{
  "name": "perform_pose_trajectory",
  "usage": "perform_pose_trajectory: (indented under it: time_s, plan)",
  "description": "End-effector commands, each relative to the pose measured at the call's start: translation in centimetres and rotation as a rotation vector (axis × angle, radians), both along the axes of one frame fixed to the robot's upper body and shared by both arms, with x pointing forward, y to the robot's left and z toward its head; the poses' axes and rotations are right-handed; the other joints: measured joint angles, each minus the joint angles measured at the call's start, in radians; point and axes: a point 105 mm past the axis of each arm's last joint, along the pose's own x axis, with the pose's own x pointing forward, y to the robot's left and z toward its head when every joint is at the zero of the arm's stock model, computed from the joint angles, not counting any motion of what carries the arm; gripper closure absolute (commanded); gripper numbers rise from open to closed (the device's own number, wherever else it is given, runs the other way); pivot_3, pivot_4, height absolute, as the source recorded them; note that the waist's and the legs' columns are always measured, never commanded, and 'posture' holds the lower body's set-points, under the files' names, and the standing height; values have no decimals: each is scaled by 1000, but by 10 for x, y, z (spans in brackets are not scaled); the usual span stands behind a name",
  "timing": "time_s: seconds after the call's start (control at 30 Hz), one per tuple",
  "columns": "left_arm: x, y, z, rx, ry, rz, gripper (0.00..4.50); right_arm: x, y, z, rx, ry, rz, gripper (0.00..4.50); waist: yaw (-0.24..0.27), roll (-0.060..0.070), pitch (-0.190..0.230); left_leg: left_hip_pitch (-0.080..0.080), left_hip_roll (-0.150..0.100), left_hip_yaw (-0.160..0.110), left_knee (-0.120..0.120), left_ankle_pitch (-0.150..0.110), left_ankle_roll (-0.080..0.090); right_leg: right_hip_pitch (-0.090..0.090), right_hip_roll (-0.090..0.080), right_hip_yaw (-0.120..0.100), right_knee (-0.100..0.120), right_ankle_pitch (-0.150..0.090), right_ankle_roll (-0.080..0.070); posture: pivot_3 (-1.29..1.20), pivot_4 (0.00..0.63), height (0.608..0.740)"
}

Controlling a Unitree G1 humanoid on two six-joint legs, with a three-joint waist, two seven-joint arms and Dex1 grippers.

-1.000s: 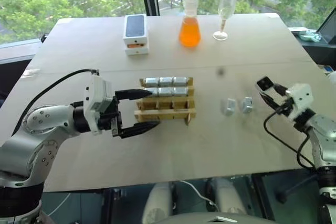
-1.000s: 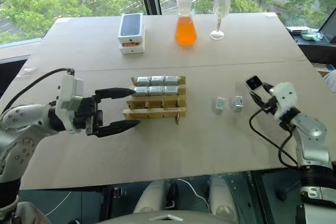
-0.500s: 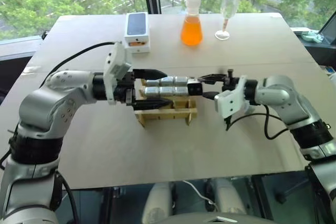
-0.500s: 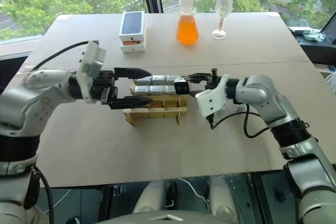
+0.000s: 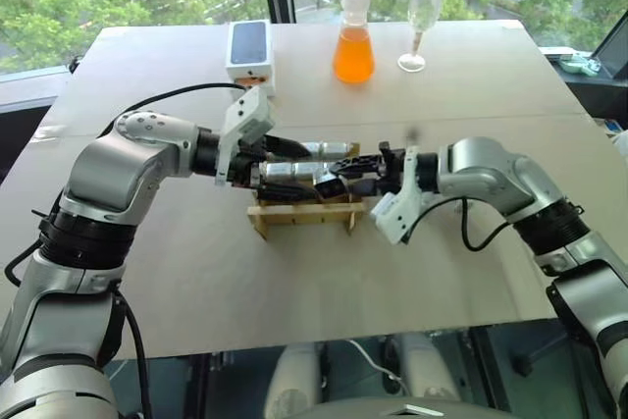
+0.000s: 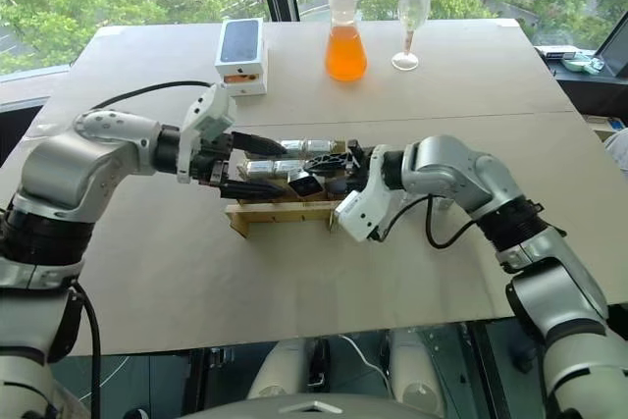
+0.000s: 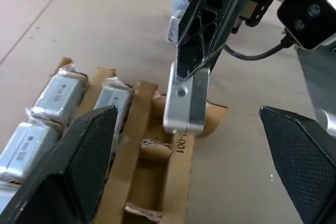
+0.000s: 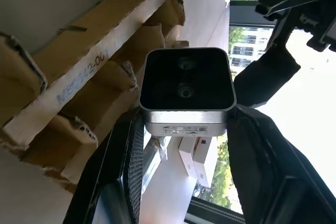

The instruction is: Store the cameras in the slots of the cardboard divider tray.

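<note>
Nearest, empty front slots of the cardboard divider tray (image 5: 304,211). Above them, right gripper (image 5: 339,172) clamped on a camera (image 7: 186,100), probably for lowering in. Beside, left gripper (image 5: 294,159) wide apart, holding nothing. Behind, stored cameras (image 7: 58,95).

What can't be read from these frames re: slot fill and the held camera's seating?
- Front row slots of the cardboard divider tray: head views, covered by the left end effector and right end effector.
- Whether the held camera will seat in a slot: left wrist view, its lower end is still above the tray's cardboard wall.
- Cameras still loose on the table: head views, right arm covers that area.
</note>
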Motion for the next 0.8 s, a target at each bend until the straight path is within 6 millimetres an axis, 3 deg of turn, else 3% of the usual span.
perform_pose_trajectory:
  time_s: [0.03,0.1,0.2,0.37,0.7,0.73,0.8]
  plan:
    - [0,-3,6,5,-23,-25,0,-8,14,17,47,-23,40,2819,0,0,0,0,0,0,0,0,0,0,0,0,0,0,0,0,150,740]
    - [-2,-3,4,9,-12,-32,252,-7,14,17,53,-12,30,2819,0,0,0,0,0,0,0,0,0,0,0,0,1,0,0,0,150,740]
    - [-3,-1,2,17,1,-37,1273,-6,12,16,54,-7,23,2819,0,0,0,1,0,1,0,0,0,0,0,1,1,0,0,0,150,740]
    - [-8,-2,-1,22,21,-56,3786,-6,12,17,54,-3,25,2819,-1,0,0,1,0,1,0,0,0,0,0,1,1,0,0,0,150,740]
    - [-7,-1,-1,19,12,-56,3806,-10,14,20,132,125,19,2819,-1,0,0,1,0,2,0,0,0,0,0,2,2,0,0,0,150,740]
    - [-6,-1,3,10,0,-61,3806,-11,12,16,131,188,-2,1817,0,0,0,1,0,2,0,0,0,0,0,3,2,0,0,0,150,740]
    - [-7,2,9,14,-24,-91,3806,-13,7,14,182,330,-48,1816,1,0,0,1,0,2,0,0,0,0,0,2,2,0,0,0,150,740]
